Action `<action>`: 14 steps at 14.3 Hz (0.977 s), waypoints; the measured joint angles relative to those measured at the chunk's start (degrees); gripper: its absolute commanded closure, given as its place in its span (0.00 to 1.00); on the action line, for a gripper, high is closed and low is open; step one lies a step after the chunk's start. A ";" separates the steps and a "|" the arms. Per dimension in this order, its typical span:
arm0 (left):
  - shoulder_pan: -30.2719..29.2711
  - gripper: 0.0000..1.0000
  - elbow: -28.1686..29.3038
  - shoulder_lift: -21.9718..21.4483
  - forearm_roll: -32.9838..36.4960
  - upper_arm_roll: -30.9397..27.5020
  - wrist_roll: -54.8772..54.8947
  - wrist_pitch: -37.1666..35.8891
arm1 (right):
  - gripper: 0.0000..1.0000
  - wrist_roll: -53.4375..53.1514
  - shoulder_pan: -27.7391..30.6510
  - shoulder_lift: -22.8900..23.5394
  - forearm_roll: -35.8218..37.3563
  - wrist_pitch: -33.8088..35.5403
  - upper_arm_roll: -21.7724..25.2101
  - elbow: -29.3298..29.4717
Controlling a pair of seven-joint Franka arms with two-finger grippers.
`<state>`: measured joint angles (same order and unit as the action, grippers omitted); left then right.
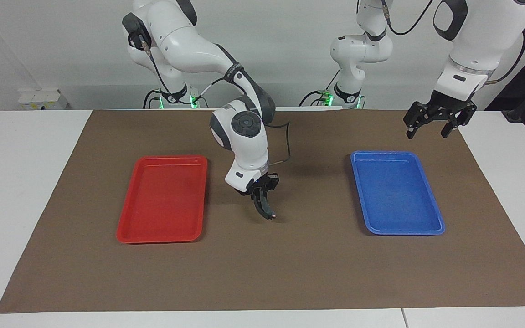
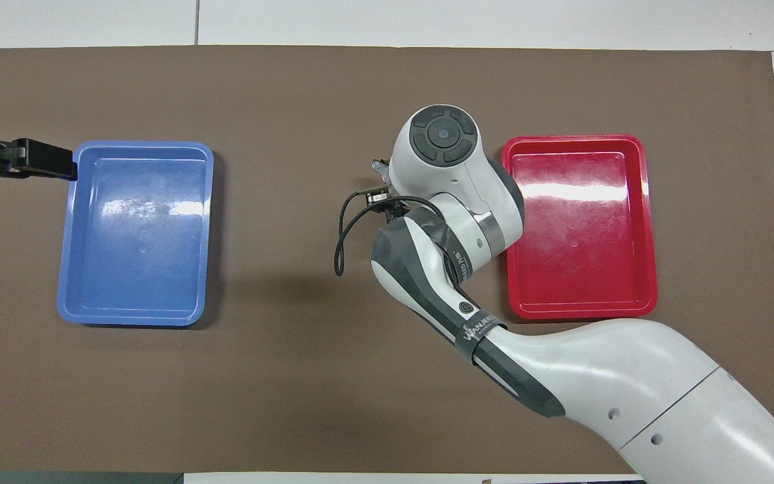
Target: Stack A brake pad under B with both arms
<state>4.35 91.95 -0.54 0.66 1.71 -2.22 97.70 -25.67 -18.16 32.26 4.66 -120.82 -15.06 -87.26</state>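
Left end effector (image 1: pixel 434 122) hung released, waiting near the blue tray (image 1: pixel 434 224). Right end effector (image 1: pixel 261 193) gripped a curved dark pad, probably B (image 1: pixel 265 209), over the tabletop (image 1: pixel 290 273) beside the red tray. Lower it slowly, level. A brake pad unseen.

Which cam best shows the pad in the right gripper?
Facing view. The right gripper hangs over the mat between the red tray and blue tray, shut on a dark curved pad. Overhead, the arm's own wrist hides both gripper and pad.

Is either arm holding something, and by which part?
Right tool grips a dark curved pad by its upper end; left tool holds nothing.
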 measured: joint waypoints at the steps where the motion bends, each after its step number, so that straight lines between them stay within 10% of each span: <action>1: 0.00 0.01 0.02 0.00 -0.01 0.00 0.00 0.00 | 1.00 -0.61 0.00 0.03 0.00 -0.71 0.00 -0.57; 14: 0.32 0.01 0.56 0.00 -0.14 0.00 -0.15 -0.56 | 1.00 -2.12 -0.40 0.05 0.01 -5.60 -0.12 -4.70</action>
<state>4.67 92.51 -0.54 0.53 1.71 -2.38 97.13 -27.79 -18.55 32.31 4.67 -126.42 -15.17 -91.96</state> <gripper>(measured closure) 0.004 0.586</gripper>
